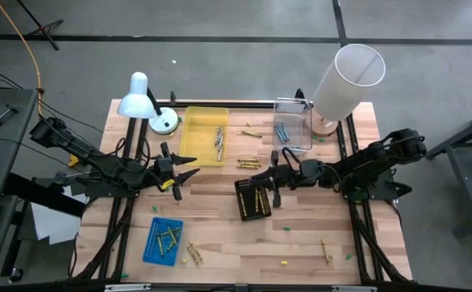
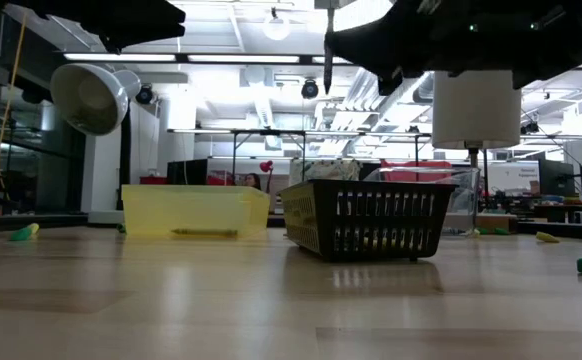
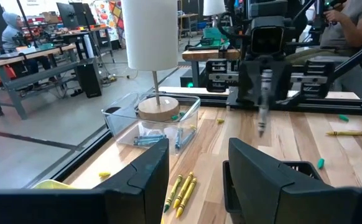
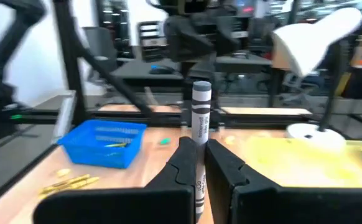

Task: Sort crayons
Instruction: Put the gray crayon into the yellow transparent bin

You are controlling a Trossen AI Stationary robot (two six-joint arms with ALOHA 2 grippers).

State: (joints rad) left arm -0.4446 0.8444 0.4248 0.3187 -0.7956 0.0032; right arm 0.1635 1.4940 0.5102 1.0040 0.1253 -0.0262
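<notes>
Right wrist view puts the nearest thing first: the right gripper [image 4: 198, 163] is closed on a grey crayon [image 4: 200, 115], pinched near mid-length so part of the paper-wrapped stick stands up past the fingers and part hangs below. It should handle as a light, stiff, waxy stick (brittle if bent, and apt to pivot in a pinch close to one end), so this mid-length hold across the paper wrap should sit steadier. In the high view this gripper hangs near table centre, just above the black slotted basket [image 1: 253, 199] at 6 o'clock of it. At 9 o'clock waits the left gripper [image 1: 184, 176], fingers spread and empty. Loose yellow crayons [image 1: 247, 164] lie on the pale wood planks between them. Farther, at 11 o'clock, a translucent yellow tray [image 1: 189, 139] holds grey crayons; at 1 o'clock a clear plastic box [image 1: 303, 113] holds bluish ones. A blue mesh tray [image 1: 156, 247] sits at 7 o'clock.
</notes>
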